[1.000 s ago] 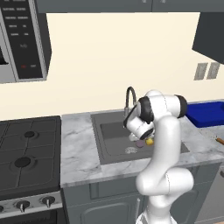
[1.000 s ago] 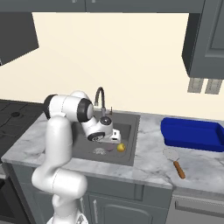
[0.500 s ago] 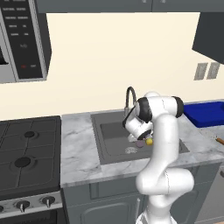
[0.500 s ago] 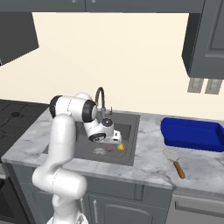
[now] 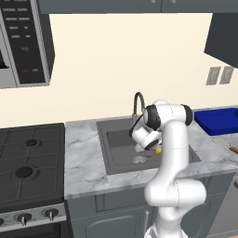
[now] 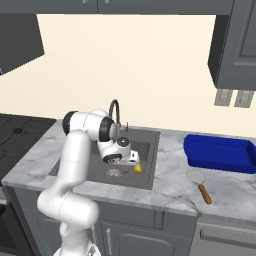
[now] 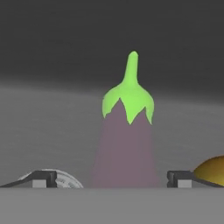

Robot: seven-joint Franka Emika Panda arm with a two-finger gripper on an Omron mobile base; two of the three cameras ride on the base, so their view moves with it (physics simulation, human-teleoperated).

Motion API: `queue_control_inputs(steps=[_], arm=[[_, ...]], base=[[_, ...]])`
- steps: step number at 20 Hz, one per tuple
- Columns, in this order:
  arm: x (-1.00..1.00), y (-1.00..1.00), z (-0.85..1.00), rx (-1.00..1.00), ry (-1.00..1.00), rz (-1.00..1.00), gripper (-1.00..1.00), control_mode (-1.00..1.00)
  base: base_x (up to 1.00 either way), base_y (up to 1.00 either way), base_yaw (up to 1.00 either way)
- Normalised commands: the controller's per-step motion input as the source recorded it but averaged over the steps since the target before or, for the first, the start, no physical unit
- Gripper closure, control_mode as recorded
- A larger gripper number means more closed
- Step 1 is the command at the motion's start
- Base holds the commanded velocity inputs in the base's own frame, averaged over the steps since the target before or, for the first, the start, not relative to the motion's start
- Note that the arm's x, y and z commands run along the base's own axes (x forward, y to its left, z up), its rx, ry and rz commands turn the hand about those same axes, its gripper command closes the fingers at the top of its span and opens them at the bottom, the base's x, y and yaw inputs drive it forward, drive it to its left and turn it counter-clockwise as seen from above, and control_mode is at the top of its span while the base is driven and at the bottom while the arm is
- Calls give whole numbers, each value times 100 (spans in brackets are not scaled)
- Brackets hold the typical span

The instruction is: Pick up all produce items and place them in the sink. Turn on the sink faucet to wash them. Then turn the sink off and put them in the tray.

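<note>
Jaws spread wide on either side of the eggplant [image 7: 126, 140], low in the sink [image 5: 116, 153].
Judging by both produce items lying in the basin, the eggplant seems to be the one in hand: either just set down or about to be gripped; the gripper [image 7: 113, 178] straddles it, the lemon [image 6: 138, 169] just beside.

Purple eggplant [image 7: 125, 144] and yellow fruit [image 6: 138, 169] side by side in dark sink [image 6: 150, 150]

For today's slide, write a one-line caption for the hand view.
Open gripper straddling a dark purple eggplant with green stem on the dark grey sink floor, yellow lemon-like fruit alongside.
</note>
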Motion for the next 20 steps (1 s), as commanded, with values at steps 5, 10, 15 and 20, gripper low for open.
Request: queue_control_inputs(steps=[5, 10, 15, 20], arm=[[15, -1, -17, -1, 0, 0, -100, -100], [3, -1, -16, -2, 0, 0, 100, -100], [0, 0, -6, -2, 0, 0, 100, -100], [-12, -4, 13, 0, 0, 0, 100, -100]], base=[[0, 0, 0], [0, 0, 0], [0, 0, 0], [0, 0, 0]])
